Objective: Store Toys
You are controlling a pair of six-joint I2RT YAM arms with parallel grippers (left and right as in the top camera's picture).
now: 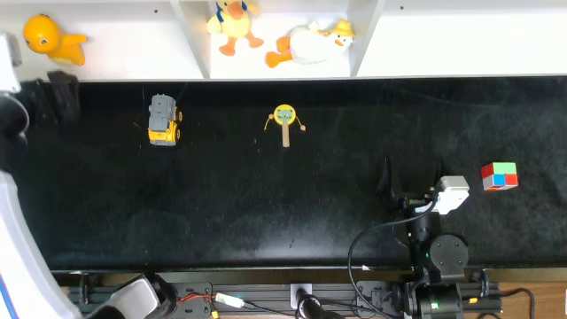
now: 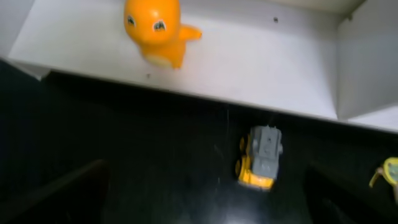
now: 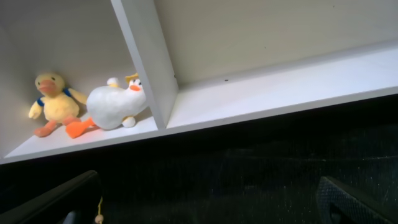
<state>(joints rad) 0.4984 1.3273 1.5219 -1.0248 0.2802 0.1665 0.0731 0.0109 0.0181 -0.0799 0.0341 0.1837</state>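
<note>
top view gives me: black table (image 1: pixel 266 213) with three toys loose on it and well apart. From table centre, the toy truck (image 1: pixel 163 120) is at 10 o'clock, the rattle (image 1: pixel 284 122) at 12 and the colour cube (image 1: pixel 500 176) at 3.
shelf: white shelf (image 1: pixel 443 35) runs along the table's 12 o'clock edge. The orange figure (image 1: pixel 44 37) is in the left bay. The yellow duck (image 1: pixel 235 22) and white duck (image 1: pixel 314 42) share the middle bay.
left wrist adds: a close look at the orange figure, upright on the shelf floor near the front lip. The truck stands on the table just in front of the shelf, not touching it.
right wrist adds: the divider (image 3: pixel 146 62) between the middle and right bays. The white duck lies right up against it, and the yellow duck sits upright just beside the white one.
left gripper (image 2: pixel 205 167): I have it over the table's 10 o'clock corner, facing the left bay. Fingers are spread wide with nothing between them, and it touches no toy.
right gripper (image 1: pixel 412 182): at 4 o'clock from table centre, with the cube at its 3 o'clock, near but apart. Fingers are spread wide, it holds nothing, and I see no contact with any toy.
</note>
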